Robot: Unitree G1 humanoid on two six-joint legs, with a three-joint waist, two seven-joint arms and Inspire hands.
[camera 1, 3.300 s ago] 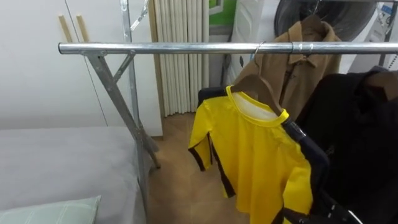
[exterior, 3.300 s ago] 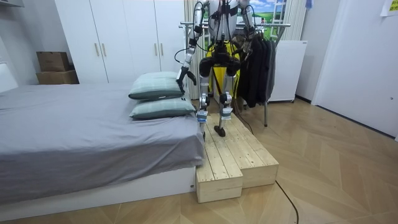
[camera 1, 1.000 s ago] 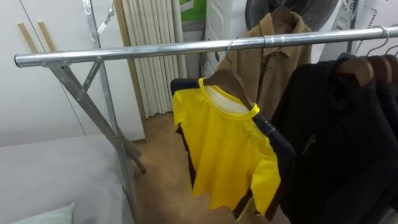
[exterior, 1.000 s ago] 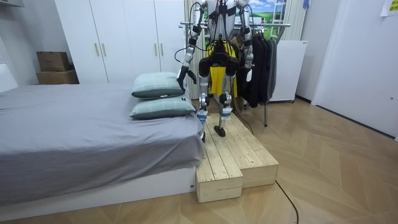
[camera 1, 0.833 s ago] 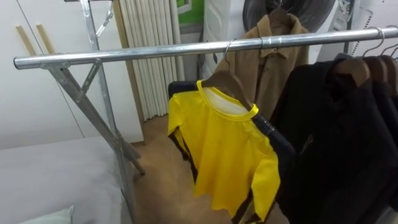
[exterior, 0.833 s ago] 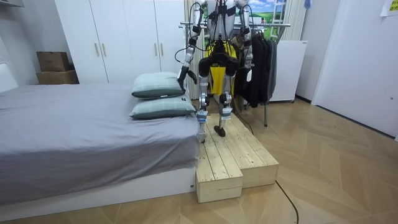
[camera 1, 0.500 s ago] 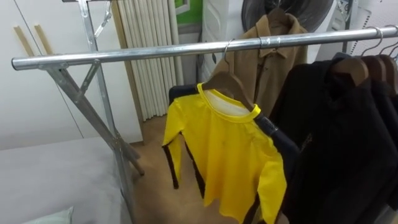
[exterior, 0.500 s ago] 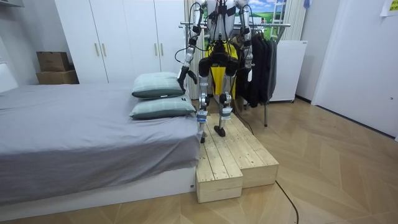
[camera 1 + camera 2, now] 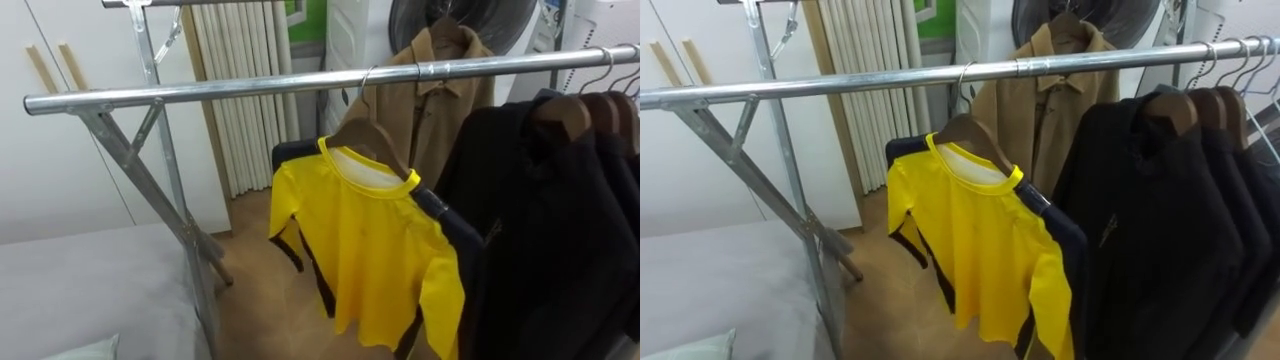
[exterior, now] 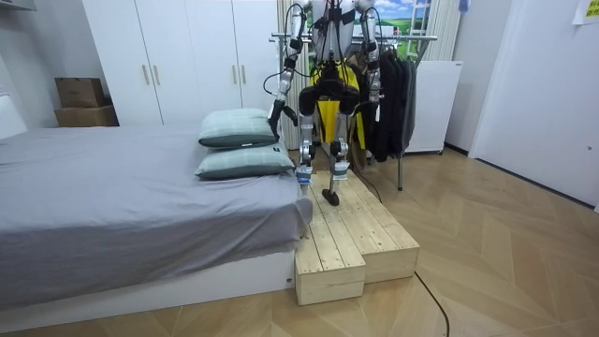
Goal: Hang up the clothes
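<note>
The yellow shirt (image 9: 370,250) carries dark stripes along its sleeves and hangs on a brown wooden hanger (image 9: 352,133). The rail (image 9: 250,88) is silver. The jacket (image 9: 440,90) is tan and the coats (image 9: 560,230) are black. The bed (image 10: 122,197) is grey, with pale green pillows (image 10: 234,126).

The rail (image 9: 300,85) is bare metal, smooth and shiny, with a duller grey on its slanted brace (image 9: 140,181). The hanger (image 9: 350,129) under the yellow shirt (image 9: 370,250) is brown wood, and the shirt itself is thin matt cloth. The tan coat (image 9: 440,90) looks a thicker weave, the black clothes (image 9: 560,230) soft and dull. The bed (image 10: 122,206) has smooth grey cloth, the platform (image 10: 351,234) is raw pale planks, and the floor (image 10: 505,262) is wood with a slight sheen.
</note>
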